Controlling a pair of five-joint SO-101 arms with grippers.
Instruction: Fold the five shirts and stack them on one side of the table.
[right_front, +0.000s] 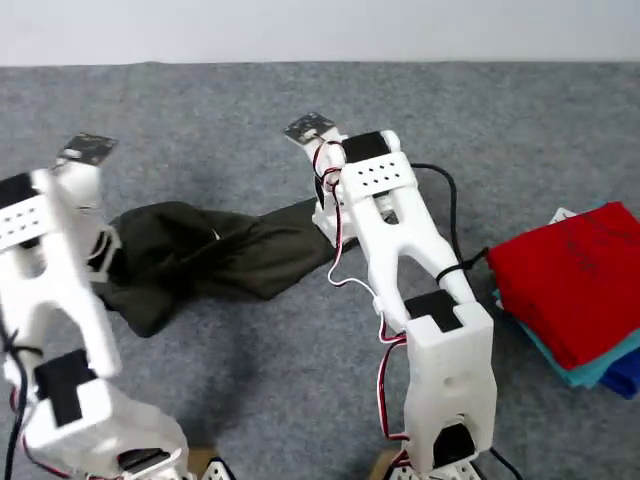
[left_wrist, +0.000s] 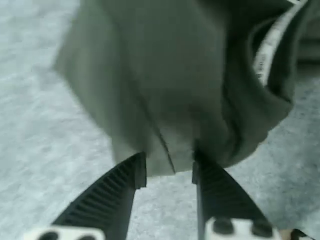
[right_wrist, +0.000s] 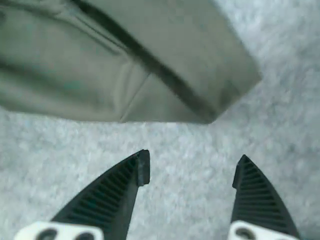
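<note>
Dark shirt (right_front: 230, 255): I am seeing it lying crumpled and unfolded on the grey table (right_front: 250, 120), stretching between the two arms. One end is bunching up by the left arm, and the other is reaching under the right arm's wrist.
Left gripper (left_wrist: 169, 170): I am reading this one as part open above an edge of the dark shirt. In its wrist view bare table is filling the gap between the two black fingers, and the shirt is spreading away beyond the tips.
Right gripper (right_wrist: 192, 170): its fingers are standing wide apart, holding nothing. It is hovering over bare table, just short of a folded corner of the dark shirt.
Red shirt (right_front: 575, 280): folded, it is sitting on top of a stack at the right edge of the table, well apart from the dark shirt.
Teal shirt (right_front: 590, 372): folded, it is showing as a strip directly under the red one.
Blue shirt (right_front: 622, 372): it is lying at the bottom of the stack, peeking out at the near right corner.
</note>
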